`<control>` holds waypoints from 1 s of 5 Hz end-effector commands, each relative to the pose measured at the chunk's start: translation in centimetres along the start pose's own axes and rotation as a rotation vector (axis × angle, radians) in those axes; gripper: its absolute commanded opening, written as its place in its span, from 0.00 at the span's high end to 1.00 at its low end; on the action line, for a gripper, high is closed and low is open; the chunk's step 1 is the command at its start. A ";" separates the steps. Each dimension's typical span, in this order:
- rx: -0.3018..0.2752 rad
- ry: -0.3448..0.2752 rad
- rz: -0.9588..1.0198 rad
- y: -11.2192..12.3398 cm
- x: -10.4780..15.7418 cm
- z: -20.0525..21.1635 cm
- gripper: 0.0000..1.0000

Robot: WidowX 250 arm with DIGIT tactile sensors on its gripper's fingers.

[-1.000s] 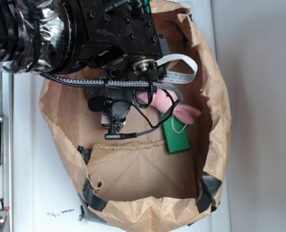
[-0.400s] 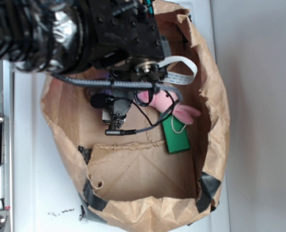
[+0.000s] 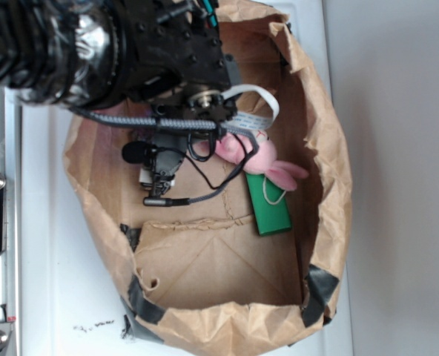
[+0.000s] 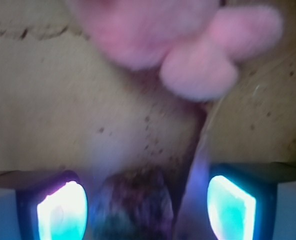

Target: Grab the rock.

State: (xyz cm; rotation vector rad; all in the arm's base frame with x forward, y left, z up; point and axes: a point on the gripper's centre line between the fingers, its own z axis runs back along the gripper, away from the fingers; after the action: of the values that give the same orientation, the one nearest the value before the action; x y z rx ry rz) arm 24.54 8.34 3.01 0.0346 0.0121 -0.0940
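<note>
Rock [image 4: 135, 205] sits between the wide-spread fingers [image 4: 60, 210] of the hand [image 4: 145, 207], untouched, below the pink bunny [image 4: 153, 35].

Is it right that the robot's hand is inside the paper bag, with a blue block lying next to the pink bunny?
Not quite: the block is green, not blue, as the exterior view shows. The rest holds: the hand is inside the paper bag, and the block lies beside the pink bunny.
</note>
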 end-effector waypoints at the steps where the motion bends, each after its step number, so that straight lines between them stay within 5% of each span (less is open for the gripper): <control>1: 0.059 -0.031 -0.036 -0.7 -1.0 -0.4 0.00; 4: 0.086 -0.027 -0.031 -2.0 -1.4 -1.5 0.00; 5: 0.061 -0.019 -0.010 -1.8 -1.3 -1.3 1.00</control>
State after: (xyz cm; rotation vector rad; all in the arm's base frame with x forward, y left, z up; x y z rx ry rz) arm 22.93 6.74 1.25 0.0905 0.0068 -0.1025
